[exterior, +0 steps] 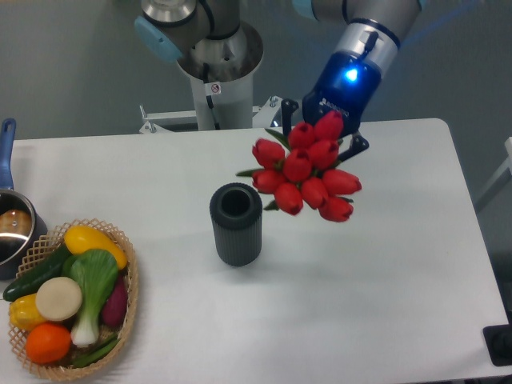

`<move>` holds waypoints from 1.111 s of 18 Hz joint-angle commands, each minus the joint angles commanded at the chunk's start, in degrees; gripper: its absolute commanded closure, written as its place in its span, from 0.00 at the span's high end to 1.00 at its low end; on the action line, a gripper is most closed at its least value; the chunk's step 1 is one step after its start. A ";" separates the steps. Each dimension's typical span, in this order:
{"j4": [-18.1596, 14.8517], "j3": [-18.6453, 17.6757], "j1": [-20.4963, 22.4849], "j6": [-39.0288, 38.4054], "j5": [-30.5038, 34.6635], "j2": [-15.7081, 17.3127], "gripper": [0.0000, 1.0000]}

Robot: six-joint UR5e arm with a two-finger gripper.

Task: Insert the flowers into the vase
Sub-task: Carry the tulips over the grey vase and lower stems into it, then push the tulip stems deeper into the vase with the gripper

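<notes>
1. White table (384, 320), round-cornered.
2. Woven basket (128, 308) of vegetables at front left corner.
3. Red tulip bunch (308, 170) in the air, just right of and above the vase mouth, blooms toward camera.
4. Gripper (320, 132) behind blooms, fingers clamped on the stems.
5. Dark ribbed vase (237, 225) upright mid-table, empty.

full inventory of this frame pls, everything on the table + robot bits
flowers: one bunch of tulips, red with green leaves, held above the table right of the vase
vase: one, dark grey ribbed, upright mid-table, mouth empty
basket: one, tan woven, front-left corner
vegetables: several in the basket; yellow, green, white, orange, purple
pot: one, metal with blue handle, left edge, partly cut off
table: one, white
arm: one, silver and blue, lit blue lamp, reaching from the top
claw: one, dark, behind the blooms, fingers mostly hidden
</notes>
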 joint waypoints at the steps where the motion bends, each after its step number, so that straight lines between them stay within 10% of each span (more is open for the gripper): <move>1: 0.00 0.00 -0.09 -0.27 -0.35 0.18 0.00; 20: 5.89 -6.68 -1.32 0.43 -1.85 1.06 0.00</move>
